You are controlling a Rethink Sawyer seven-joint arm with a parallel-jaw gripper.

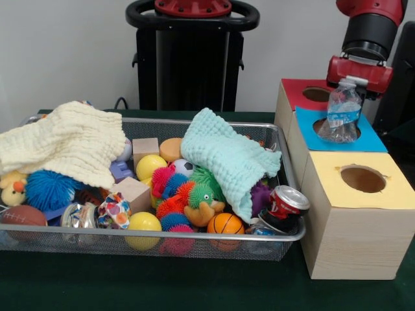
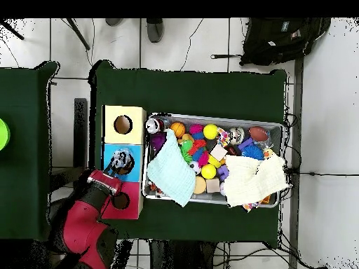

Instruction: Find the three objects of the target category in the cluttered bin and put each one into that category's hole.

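The gripper (image 1: 355, 83) holds a crumpled bottle (image 1: 341, 116) by its neck over the blue hole (image 1: 332, 127); likely light, thin, easily crushed.

From my remote station, the gripper (image 1: 357, 79) hung above the blue-topped box (image 1: 369, 138), its red body closed around the top of a crumpled clear plastic bottle (image 1: 341, 115). The bottle's base sat over that box's round hole. Behind it stood the red-topped box (image 1: 295, 94), and nearest the camera the yellow-topped box (image 1: 350, 227), each with a hole on top. To their left lay the wire mesh bin (image 1: 194, 243), heaped with balls, blocks and spiky toys. A cream cloth (image 1: 65, 146) draped its left end, a mint cloth (image 1: 230, 159) its right. A crushed red can (image 1: 285, 206) leaned at the bin's right corner, beside an orange basketball (image 1: 225, 224).
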